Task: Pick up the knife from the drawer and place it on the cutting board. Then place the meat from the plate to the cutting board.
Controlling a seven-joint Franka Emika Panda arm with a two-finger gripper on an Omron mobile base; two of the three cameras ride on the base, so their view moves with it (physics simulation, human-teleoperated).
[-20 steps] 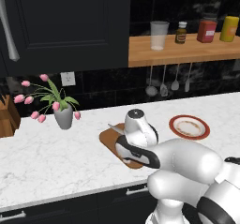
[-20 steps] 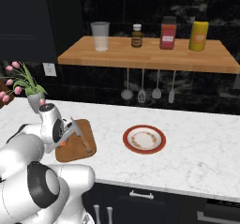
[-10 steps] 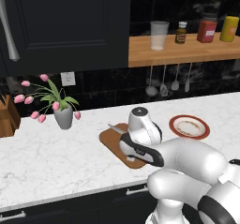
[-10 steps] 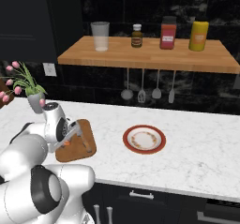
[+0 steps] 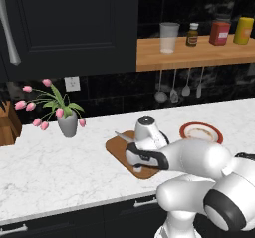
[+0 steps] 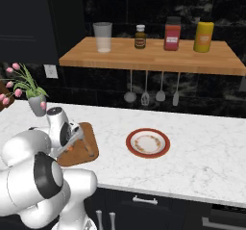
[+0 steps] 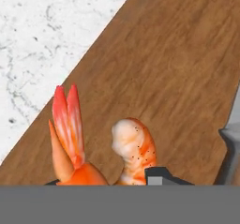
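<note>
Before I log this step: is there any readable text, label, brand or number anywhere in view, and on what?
None can be read.
The brown bottle, red container and yellow container on the wooden shelf: label areas too small and blurred to read.
The plate: a rim pattern, no lettering.
The cutting board and the meat: no markings.

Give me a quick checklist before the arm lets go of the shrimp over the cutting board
1. Meat above the cutting board, not the counter: ok.
2. Gripper shut on the meat: ok.
3. Knife already on the board: ok.
4. Meat clear of the knife blade: ok, a gap shows.
5. Plate has no meat left: ok.
6. Meat touching the board surface: cannot tell.
</note>
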